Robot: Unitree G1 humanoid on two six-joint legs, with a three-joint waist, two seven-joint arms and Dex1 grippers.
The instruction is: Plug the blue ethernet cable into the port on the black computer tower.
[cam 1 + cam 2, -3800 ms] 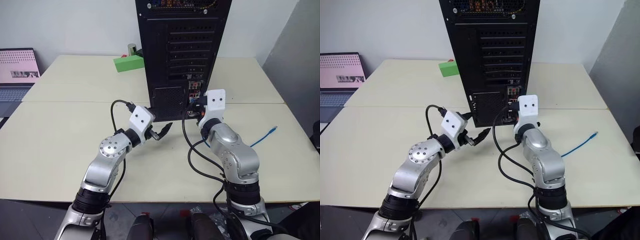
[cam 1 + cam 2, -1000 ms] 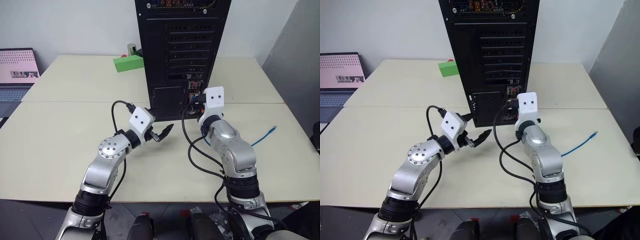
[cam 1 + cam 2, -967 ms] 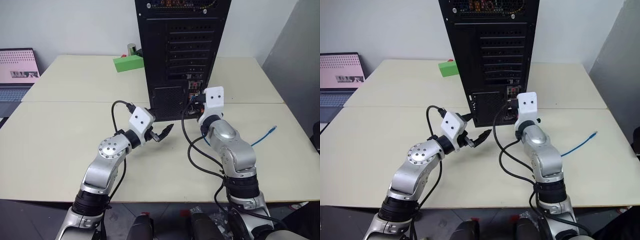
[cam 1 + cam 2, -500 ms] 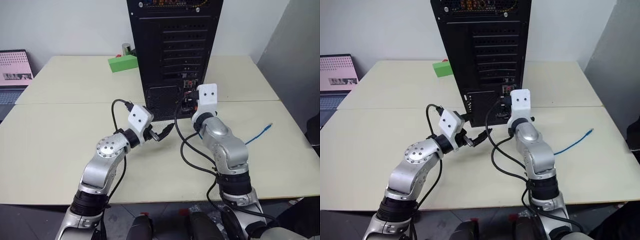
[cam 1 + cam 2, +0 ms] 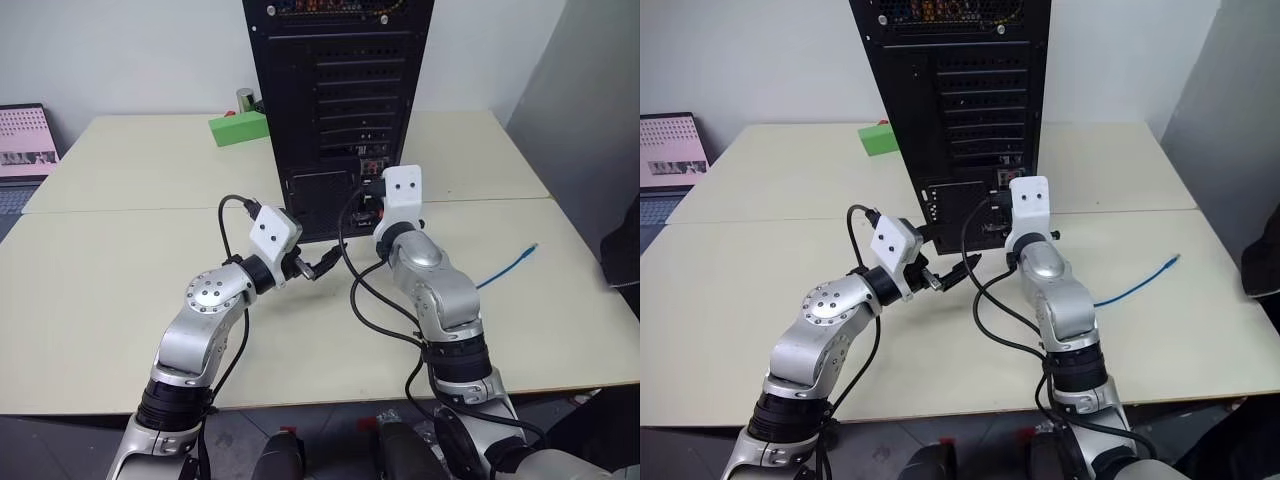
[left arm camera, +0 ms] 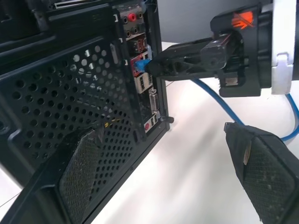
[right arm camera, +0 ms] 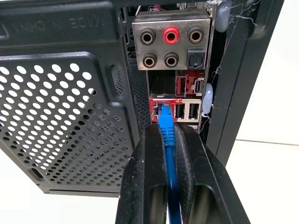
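Observation:
The black computer tower stands upright on the table, rear side toward me. My right gripper is shut on the blue ethernet cable just behind its plug. The plug's tip sits at the mouth of the red-framed port in the connector strip; how deep it goes I cannot tell. The cable's loose end trails over the table to the right. My left gripper hangs open and empty at the tower's lower left, its fingers wide apart, with the right gripper to its right.
A green block and a small metal cylinder lie behind the tower on the left. A laptop stands at the far left edge. Thick black arm cables loop over the table between my arms.
The camera has turned, shifting the whole picture leftward. My right gripper has edged a little toward the connector strip with the cable. The left gripper has moved a little.

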